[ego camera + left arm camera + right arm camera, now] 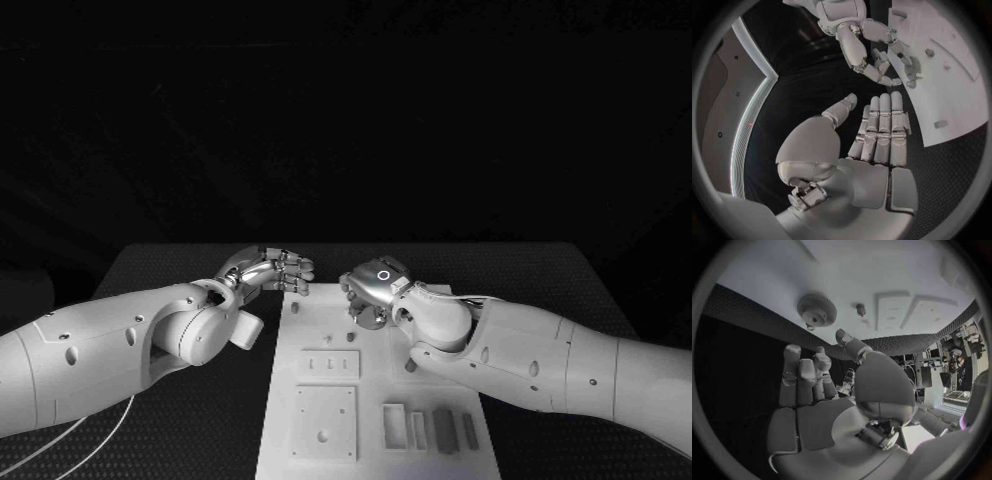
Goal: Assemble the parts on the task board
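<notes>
- Task board (378, 440) is lying flat in the middle of the black surface (173, 265), running from the 6 o'clock edge of the head view up toward centre.
- Left hand (268, 268) is hovering at the board's far left corner, roughly 11 o'clock from board centre; in the left wrist view the fingers (882, 125) are lying straight and together, thumb apart, nothing held.
- Right hand (378, 290) is hanging over the board's far end, about 12 o'clock from board centre; in the right wrist view the fingers (798, 375) are loosely extended, palm bare, gripping nothing.
- Gear-like round part (817, 310) is sitting on the board just ahead of the right hand, with a small peg-like part (861, 309) near it. Whether either is seated in a recess, I cannot tell.
- Handling judgement: the gear is looking small, rigid and light, probably smooth plastic, so likely slippery; pinching across its toothed rim seems the best hold.
- Two square plates (329, 363) (325, 422) are showing toward the near left of the board, holes visible in them.
- Narrow slotted blocks (427, 428) are standing in a row at the near right, about 5 o'clock; what is filling each slot is too small to tell.
</notes>
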`<action>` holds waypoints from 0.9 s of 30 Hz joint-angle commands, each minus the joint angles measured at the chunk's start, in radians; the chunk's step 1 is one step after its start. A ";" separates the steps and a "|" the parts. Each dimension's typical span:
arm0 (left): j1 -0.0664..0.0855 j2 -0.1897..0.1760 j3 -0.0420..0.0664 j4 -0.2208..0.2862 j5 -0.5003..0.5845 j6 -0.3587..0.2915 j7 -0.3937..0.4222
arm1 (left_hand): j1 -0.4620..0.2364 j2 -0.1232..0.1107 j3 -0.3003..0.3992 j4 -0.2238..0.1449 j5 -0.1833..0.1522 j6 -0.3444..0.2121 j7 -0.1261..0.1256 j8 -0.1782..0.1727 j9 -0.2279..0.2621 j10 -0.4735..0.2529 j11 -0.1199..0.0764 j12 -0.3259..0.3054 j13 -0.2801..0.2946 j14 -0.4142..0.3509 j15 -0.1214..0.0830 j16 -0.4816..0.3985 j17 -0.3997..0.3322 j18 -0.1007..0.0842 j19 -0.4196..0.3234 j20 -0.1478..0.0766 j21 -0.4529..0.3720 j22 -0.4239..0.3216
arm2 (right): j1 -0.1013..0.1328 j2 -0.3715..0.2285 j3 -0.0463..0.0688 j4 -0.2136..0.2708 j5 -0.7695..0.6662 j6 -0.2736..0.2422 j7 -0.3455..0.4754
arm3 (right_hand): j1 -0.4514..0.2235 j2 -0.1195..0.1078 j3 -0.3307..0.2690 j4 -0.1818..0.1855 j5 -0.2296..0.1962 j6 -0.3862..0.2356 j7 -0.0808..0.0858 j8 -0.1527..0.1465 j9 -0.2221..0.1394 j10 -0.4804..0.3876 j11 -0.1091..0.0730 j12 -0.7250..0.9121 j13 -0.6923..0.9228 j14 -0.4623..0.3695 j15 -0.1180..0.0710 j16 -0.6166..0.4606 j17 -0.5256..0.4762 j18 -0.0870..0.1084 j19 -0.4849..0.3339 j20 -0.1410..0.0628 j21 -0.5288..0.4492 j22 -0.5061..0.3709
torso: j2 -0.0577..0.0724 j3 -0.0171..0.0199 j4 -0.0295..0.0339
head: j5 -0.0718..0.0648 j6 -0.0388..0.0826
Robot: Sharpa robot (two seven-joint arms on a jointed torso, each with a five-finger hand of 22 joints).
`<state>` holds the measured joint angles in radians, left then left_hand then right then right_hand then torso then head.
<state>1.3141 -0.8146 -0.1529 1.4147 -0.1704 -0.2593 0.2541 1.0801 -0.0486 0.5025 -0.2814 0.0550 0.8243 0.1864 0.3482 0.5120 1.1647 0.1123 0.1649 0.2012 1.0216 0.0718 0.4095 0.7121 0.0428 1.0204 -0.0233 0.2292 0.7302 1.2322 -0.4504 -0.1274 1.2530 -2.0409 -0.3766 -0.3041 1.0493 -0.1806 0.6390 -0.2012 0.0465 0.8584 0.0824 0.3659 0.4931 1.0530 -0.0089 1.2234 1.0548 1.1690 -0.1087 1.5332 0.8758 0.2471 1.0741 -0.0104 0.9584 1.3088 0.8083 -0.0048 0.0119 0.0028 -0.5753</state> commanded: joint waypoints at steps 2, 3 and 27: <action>0.002 0.003 0.001 0.002 -0.002 0.006 0.009 | 0.001 -0.003 -0.003 -0.002 0.000 -0.005 -0.002 -0.005 0.001 0.000 0.002 -0.006 0.001 0.005 0.005 -0.005 0.002 0.010 -0.003 0.000 -0.005 0.001 | 0.000 -0.001 0.000 0.001 -0.020 0.014 -0.011 | 0.001 -0.007 0.000 0.005 0.004 0.155 0.016 -0.005 0.000 -0.001 -0.001 0.001 -0.001 0.002 -0.001 0.005 -0.001 0.015 0.006 0.002 -0.001 0.012 | -0.001 -0.0006 -0.0007 | 0.002 -0.001; 0.002 0.002 0.001 0.002 -0.002 0.006 0.009 | 0.001 -0.003 -0.004 -0.002 0.000 -0.005 -0.002 -0.005 0.001 0.000 0.002 -0.006 0.001 0.005 0.005 -0.005 0.002 0.009 -0.003 0.000 -0.005 0.001 | 0.000 -0.003 0.000 0.001 -0.020 0.013 -0.011 | 0.001 -0.007 0.000 0.005 0.004 0.154 0.017 -0.005 0.000 0.000 -0.001 0.001 -0.002 0.002 -0.001 0.005 -0.001 0.015 0.006 0.002 -0.002 0.012 | -0.001 -0.0005 -0.0008 | 0.002 -0.001; 0.002 -0.003 0.001 0.003 -0.002 0.005 0.008 | 0.001 -0.003 -0.004 -0.002 0.000 -0.006 -0.002 -0.005 0.001 0.000 0.003 -0.007 0.002 0.006 0.005 -0.007 0.004 0.009 -0.003 0.000 -0.006 0.002 | -0.004 -0.059 -0.001 -0.005 0.148 0.027 0.069 | 0.002 -0.080 0.003 0.059 0.003 0.073 0.045 -0.058 -0.018 -0.018 0.026 0.004 -0.014 -0.007 0.021 0.005 -0.010 0.015 0.002 0.004 -0.011 0.014 | -0.001 0.0011 -0.0035 | 0.007 0.000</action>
<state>1.3143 -0.8174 -0.1529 1.4149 -0.1706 -0.2593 0.2543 1.0801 -0.0486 0.5025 -0.2814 0.0550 0.8243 0.1865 0.3482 0.5120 1.1647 0.1123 0.1614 0.2019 1.0252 0.0754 0.4095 0.7148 0.0384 1.0204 -0.0233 0.2292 0.7309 1.2292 -0.5094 -0.1278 1.2533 -1.9675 -0.3737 -0.2844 1.0547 -0.2516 0.6403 -0.1472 0.0465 0.9201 0.0972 0.3131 0.4778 1.0376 0.0124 1.2232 1.0418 1.1631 -0.0956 1.5332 0.8667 0.2422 1.0754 -0.0087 0.9507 1.3087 0.8071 -0.0035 0.0084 0.0090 -0.5740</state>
